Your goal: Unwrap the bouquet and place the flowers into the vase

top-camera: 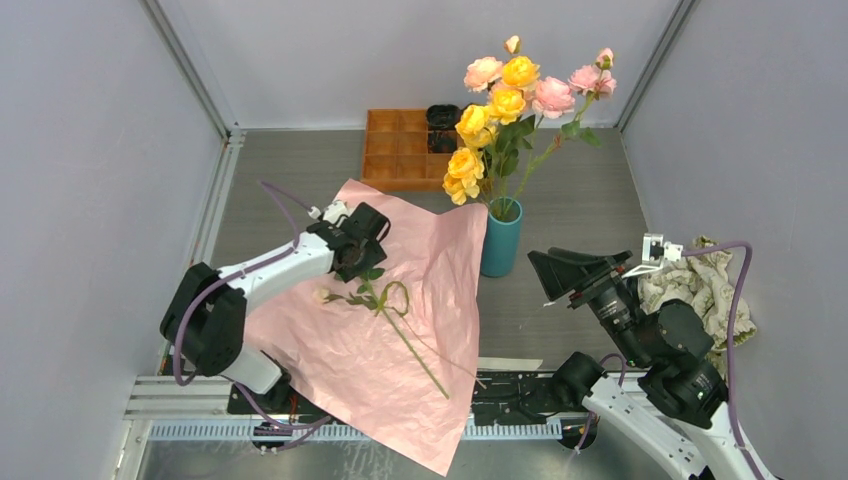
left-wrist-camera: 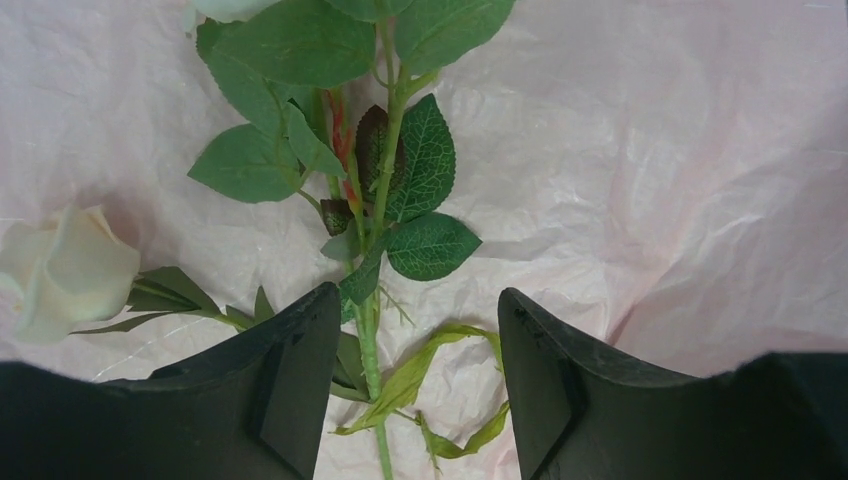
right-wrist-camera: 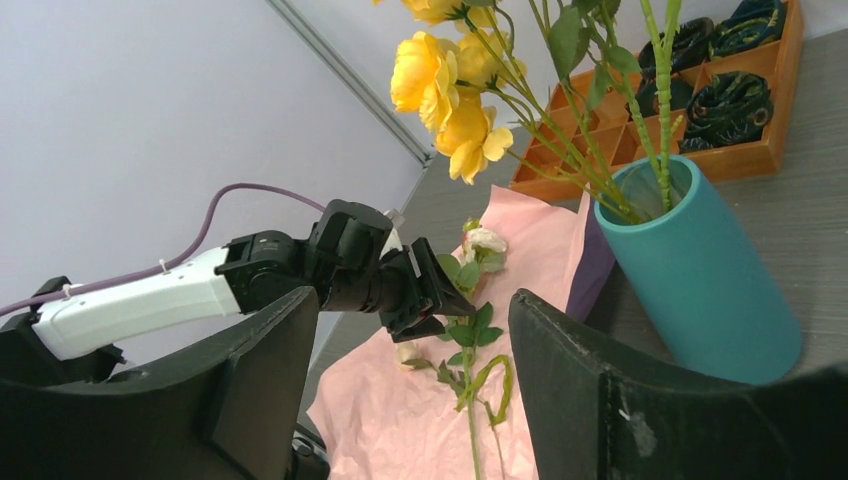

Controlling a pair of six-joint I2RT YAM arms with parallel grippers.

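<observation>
On the left side of the table, over the spread pink paper (top-camera: pixel 400 350): left gripper (left-wrist-camera: pixel 418 300) hanging low, jaws parted and holding nothing, astride the green stem (left-wrist-camera: pixel 372 350) of one of two roses not yet in the vase. Cream head (left-wrist-camera: pixel 65 270) of the other rose lying just left of the fingers, leaves fanned out on the far side, a loose greenish strip (left-wrist-camera: pixel 430 365) looped beside the stem between the jaws. Cannot tell whether the fingertips touch the sheet. Further right, at the paper's right edge, just beside it and perhaps touching: teal vase (top-camera: pixel 500 240), upright, already crowded with yellow and pink flowers (top-camera: pixel 510 95) leaning far and right. Behind it, against the far wall, an orange tray (top-camera: pixel 395 145). Right again, near side: right gripper (top-camera: pixel 540 277), likewise spread and empty, aimed toward the vase but well apart from it, with a patterned cloth (top-camera: pixel 700 280) bunched beyond. Likely trouble from here: closing too low and pinching paper along with the stem, so that lifting drags the sheet against the vase and tips it, top-heavy as it looks. Also catching the loose strip or a leaf rather than bare stem, leaving a weak, slipping hold. Finally, threading one more stem into so full a mouth and nudging the leaning bunch over.
</observation>
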